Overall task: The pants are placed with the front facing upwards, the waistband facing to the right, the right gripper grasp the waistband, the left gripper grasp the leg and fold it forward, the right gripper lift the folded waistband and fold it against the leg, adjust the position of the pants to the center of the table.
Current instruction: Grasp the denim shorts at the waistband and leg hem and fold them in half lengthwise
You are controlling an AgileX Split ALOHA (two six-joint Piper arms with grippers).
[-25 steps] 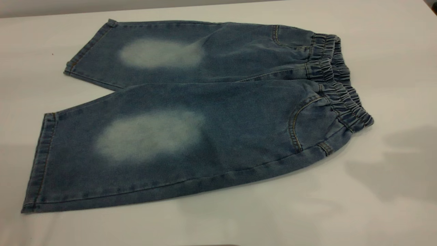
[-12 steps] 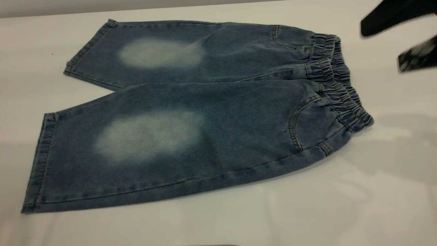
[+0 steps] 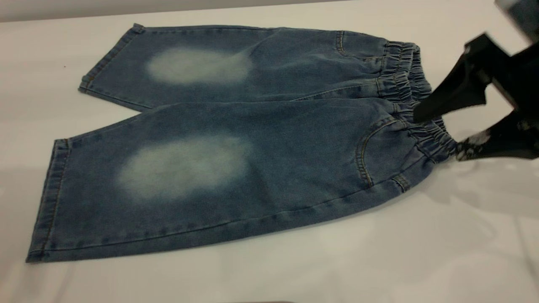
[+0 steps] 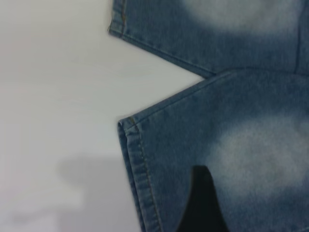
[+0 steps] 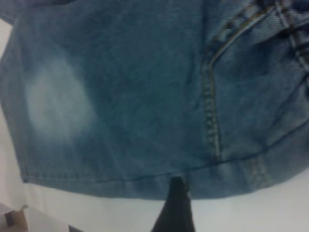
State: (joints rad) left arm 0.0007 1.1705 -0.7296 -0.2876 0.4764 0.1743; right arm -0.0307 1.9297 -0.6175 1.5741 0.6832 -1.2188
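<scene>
The right gripper [image 3: 438,132] hangs at the near end of the waistband [image 3: 414,101], its wedge fingers spread wide, one above the gathered elastic and one just beside its corner, nothing held yet. The pants [image 3: 236,139] lie flat, front up, on the table [image 3: 294,269], legs pointing left. A sound grasp likely means lowering until both fingers straddle all layers of the ruffle, then closing squarely. The left gripper [image 4: 203,203] hovers over the near leg's hem [image 4: 137,164]; whether its fingers are parted cannot be told. Nothing else crowds the white surface.
</scene>
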